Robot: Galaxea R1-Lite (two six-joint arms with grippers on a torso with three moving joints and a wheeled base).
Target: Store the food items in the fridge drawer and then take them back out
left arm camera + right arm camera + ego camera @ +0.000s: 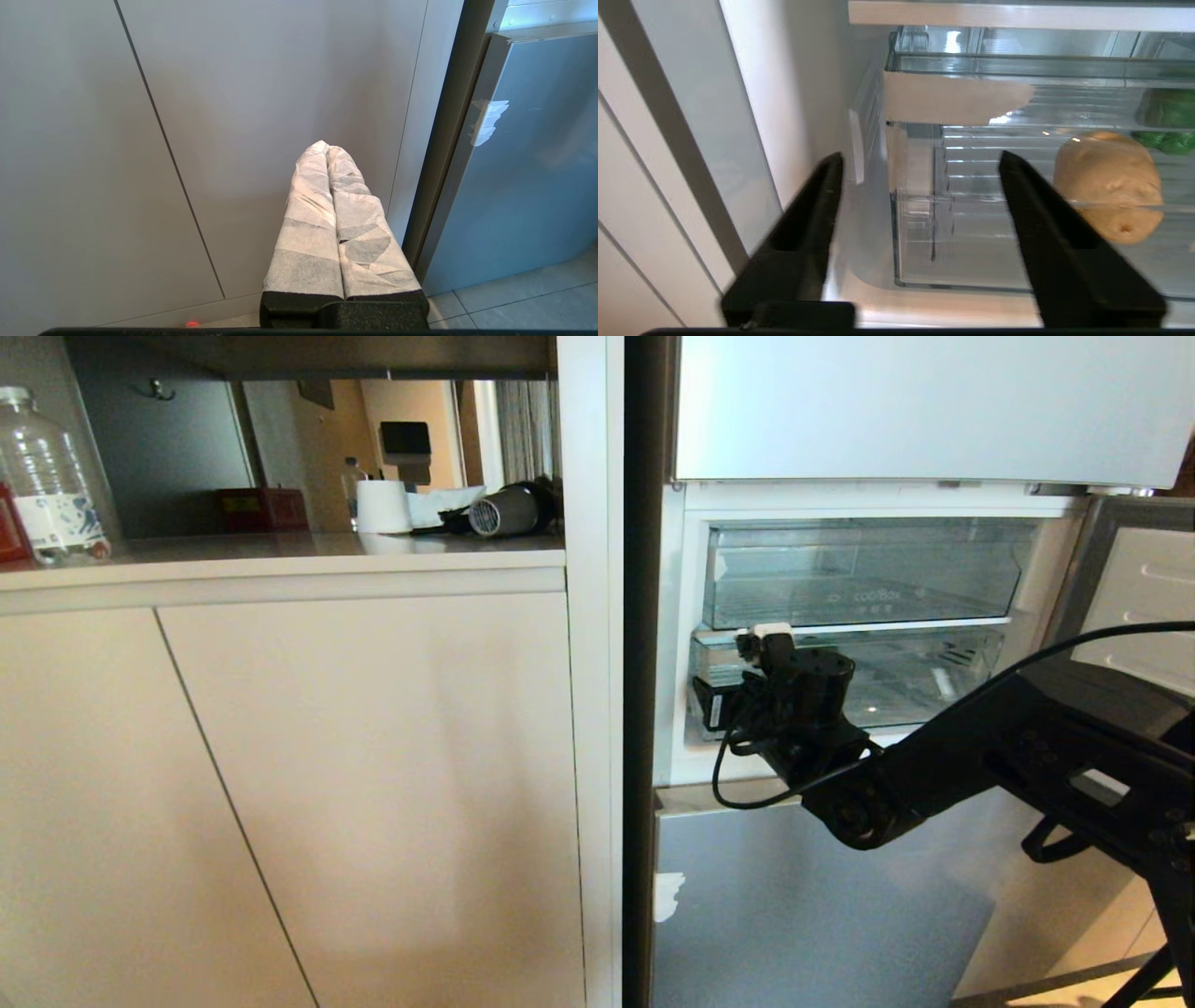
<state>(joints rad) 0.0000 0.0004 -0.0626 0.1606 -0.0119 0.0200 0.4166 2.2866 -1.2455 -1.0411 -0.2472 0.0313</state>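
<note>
Two clear drawers sit stacked in the open fridge in the head view: an upper drawer (864, 569) with faint printed lettering, and below it the fridge drawer (934, 677). The right arm reaches in from the right, and the right pincer (761, 644) sits at the left end of that lower drawer's front. On the table (280, 555) to the left stand a water bottle (47, 476), a red box (263, 509) and a white cup (384, 506).

From the left wrist view, the left pincer (327, 147) — fingers wrapped in white tape — has its tips pressed together with nothing between them, hanging before a pale cabinet door (233, 116).

From the right wrist view, the right pincer (920, 161) stands wide apart and empty, its black fingers (817, 200) straddling the near corner of the fridge drawer (924, 242). Inside the drawer, seen through the clear wall, lies the potato (1108, 184) on the ribbed bottom, and just beyond it the green bell pepper (1169, 123) — only partly in view at the picture's edge.
</note>
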